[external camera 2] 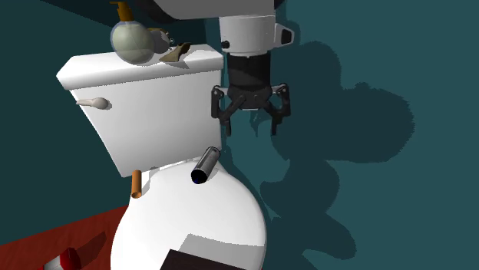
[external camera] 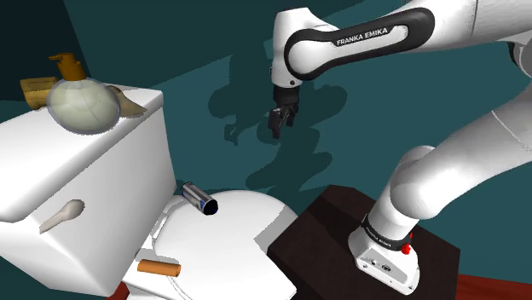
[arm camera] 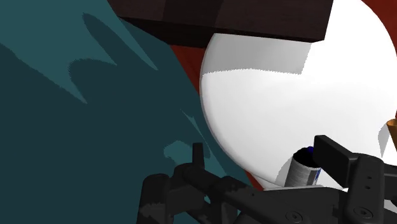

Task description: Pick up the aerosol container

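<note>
Above the aerosol can (external camera: 199, 199), "FRANKA EMIKA" arm (external camera: 362, 38)

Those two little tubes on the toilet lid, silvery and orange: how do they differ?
The silvery can is thicker and shiny, with a dark end; the orange tube is slimmer and dull. The silvery can lies at the back of the toilet lid, close to the tank; the orange tube sits at its edge. Both are cylinders lying on that white lid.

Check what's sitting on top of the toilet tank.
A round pale bottle with a brown pump, and a tan object beside it. The bottle covers part of a yellowish thing behind it, unidentifiable.
</note>
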